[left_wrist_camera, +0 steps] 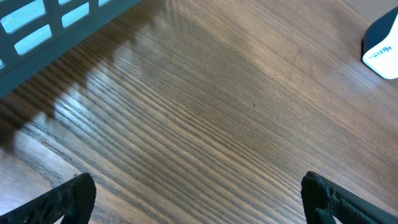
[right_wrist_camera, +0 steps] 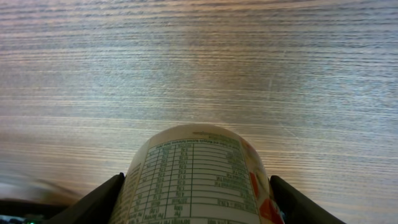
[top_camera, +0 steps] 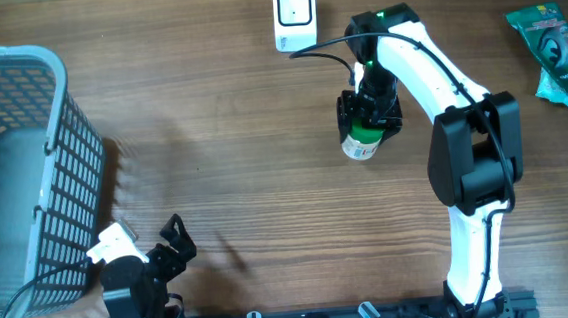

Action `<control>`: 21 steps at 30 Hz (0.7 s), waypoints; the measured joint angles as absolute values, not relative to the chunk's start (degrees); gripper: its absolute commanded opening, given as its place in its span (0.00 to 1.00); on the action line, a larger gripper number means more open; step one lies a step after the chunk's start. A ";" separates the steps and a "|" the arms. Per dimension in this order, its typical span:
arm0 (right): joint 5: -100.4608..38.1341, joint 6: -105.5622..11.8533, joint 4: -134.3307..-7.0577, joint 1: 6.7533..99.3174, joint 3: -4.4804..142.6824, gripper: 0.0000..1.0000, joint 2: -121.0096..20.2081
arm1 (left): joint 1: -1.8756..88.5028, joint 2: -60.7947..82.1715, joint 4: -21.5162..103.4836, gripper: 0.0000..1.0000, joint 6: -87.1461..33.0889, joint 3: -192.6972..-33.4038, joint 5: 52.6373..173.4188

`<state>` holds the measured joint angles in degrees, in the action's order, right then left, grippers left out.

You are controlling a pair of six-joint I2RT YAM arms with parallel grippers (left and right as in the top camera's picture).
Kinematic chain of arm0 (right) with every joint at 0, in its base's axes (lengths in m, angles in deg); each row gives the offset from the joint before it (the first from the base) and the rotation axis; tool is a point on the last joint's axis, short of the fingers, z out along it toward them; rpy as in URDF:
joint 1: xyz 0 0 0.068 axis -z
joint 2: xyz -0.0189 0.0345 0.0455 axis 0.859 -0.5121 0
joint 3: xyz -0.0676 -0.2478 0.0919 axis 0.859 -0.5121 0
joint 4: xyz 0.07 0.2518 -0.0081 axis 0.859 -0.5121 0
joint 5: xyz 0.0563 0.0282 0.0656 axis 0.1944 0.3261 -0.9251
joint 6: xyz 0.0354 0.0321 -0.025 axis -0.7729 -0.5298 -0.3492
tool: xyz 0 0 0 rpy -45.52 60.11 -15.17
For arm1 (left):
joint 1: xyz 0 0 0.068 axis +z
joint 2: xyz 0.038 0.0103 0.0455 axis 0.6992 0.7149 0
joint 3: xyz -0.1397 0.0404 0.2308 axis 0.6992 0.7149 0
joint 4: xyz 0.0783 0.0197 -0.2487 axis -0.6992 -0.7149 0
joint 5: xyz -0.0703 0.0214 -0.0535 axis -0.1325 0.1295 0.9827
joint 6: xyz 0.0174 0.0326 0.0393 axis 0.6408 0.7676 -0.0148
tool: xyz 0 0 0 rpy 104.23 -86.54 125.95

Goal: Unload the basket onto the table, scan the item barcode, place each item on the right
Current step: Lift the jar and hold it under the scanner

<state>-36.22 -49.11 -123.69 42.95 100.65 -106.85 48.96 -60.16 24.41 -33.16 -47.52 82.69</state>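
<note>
A grey-blue slatted basket (top_camera: 19,167) stands at the left edge of the wooden table (top_camera: 222,133). Beside it at the near edge, the left gripper (top_camera: 177,239) hangs over bare wood, its jaws spread wide. A white scanner (top_camera: 294,16) sits at the far edge, centre. Just right of it and nearer, the right gripper (top_camera: 367,123) pinches a labelled tub (right_wrist_camera: 196,174) by its sides, the printed table facing the wrist camera. A green packet (top_camera: 562,54) lies at the far right.

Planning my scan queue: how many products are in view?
2: a labelled container between the right arm's fingers near the scanner, and a green packet at far right. The basket may hide more.
</note>
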 measured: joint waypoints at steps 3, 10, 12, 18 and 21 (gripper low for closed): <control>-36.68 -49.08 -122.86 42.95 100.72 0.51 -106.85 | 48.96 -60.16 24.41 1.00 -33.16 -47.52 82.69; -34.96 -49.06 -103.56 42.71 115.47 0.51 -106.65 | 48.96 -60.16 24.43 1.00 -33.16 -47.52 82.71; -30.74 -49.06 -94.14 41.55 115.49 0.52 -106.69 | 48.96 -60.16 24.41 1.00 -33.16 -47.52 82.69; -14.48 -45.08 -68.98 34.23 115.67 0.52 -111.63 | 48.94 -60.16 24.43 1.00 -33.16 -47.52 82.69; -9.27 -40.56 -56.85 34.03 115.60 0.52 -116.68 | 48.94 -60.16 24.43 1.00 -33.16 -47.52 82.69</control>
